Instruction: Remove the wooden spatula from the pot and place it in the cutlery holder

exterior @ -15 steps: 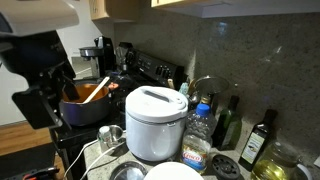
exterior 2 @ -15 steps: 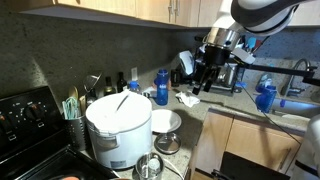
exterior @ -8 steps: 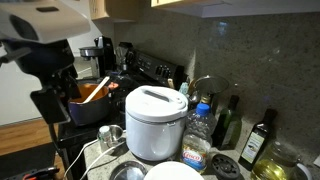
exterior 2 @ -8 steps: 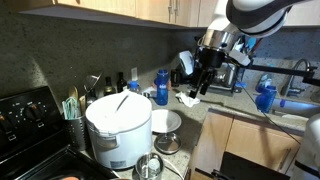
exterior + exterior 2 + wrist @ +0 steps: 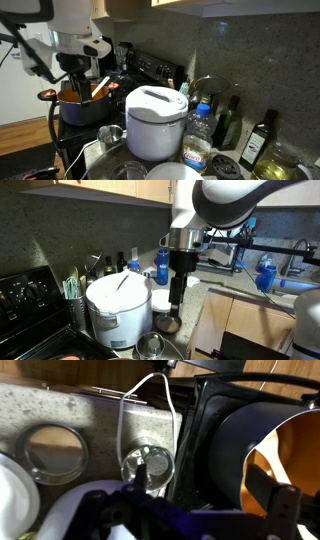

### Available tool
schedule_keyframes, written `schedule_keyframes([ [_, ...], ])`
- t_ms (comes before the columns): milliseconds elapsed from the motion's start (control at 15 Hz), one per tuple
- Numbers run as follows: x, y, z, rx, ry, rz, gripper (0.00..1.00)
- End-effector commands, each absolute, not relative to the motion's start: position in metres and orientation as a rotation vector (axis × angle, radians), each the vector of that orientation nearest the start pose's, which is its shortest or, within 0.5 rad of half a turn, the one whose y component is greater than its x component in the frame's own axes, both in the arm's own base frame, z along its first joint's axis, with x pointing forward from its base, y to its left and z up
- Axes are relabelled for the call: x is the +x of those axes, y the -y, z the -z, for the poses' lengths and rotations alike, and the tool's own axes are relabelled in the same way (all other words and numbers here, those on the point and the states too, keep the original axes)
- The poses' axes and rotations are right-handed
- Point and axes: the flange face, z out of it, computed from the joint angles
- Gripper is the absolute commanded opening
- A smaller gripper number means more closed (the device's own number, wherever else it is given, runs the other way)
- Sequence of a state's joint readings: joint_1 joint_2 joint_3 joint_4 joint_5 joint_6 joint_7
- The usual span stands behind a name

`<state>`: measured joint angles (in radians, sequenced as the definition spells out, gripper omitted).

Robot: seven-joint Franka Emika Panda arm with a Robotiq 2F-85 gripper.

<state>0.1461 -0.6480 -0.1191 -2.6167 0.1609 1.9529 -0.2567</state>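
Observation:
The pot (image 5: pixel 86 110) is dark with an orange inside and stands at the left of the stove. The wooden spatula (image 5: pixel 98 88) leans in it, its handle sticking up to the right. My gripper (image 5: pixel 72 76) hangs beside the pot, above the rim, apart from the spatula. In the wrist view the gripper (image 5: pixel 212 495) is open and empty, with the pot (image 5: pixel 292 448) at the right; the spatula is not clear there. The cutlery holder (image 5: pixel 73 308) with several utensils stands behind the white rice cooker (image 5: pixel 118 308). In that exterior view my gripper (image 5: pixel 176 298) hangs at the middle.
The rice cooker (image 5: pixel 152 122) stands right of the pot. A metal cup (image 5: pixel 110 135) and bowls (image 5: pixel 175 172) are in front of it. Bottles (image 5: pixel 200 128) line the counter to the right. A white cable (image 5: pixel 150 405) and a metal cup (image 5: pixel 150 462) lie below the wrist.
The arm has swung across the counter toward the pot. The gripper now hangs beside the pot. The spatula and the pot have not moved.

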Motion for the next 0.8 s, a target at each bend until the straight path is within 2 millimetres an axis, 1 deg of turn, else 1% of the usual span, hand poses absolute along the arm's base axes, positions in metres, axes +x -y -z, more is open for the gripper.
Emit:
schedule_keyframes([
  [0, 0.353, -0.081, -0.430, -2.854, 0.619, -0.085, 1.00],
  [133, 0.348, -0.116, -0.416, -2.822, 0.764, -0.102, 1.00],
  [267, 0.346, -0.147, -0.409, -2.781, 0.890, -0.080, 1.00],
  [400, 0.348, -0.166, -0.407, -2.737, 0.974, -0.047, 1.00],
  [467, 0.349, -0.166, -0.410, -2.720, 0.997, -0.016, 1.00],
  [533, 0.344, -0.162, -0.407, -2.763, 0.946, -0.060, 1.00],
  [600, 0.344, -0.165, -0.407, -2.751, 0.970, -0.049, 1.00],
  [733, 0.346, -0.165, -0.407, -2.743, 0.986, -0.042, 1.00],
])
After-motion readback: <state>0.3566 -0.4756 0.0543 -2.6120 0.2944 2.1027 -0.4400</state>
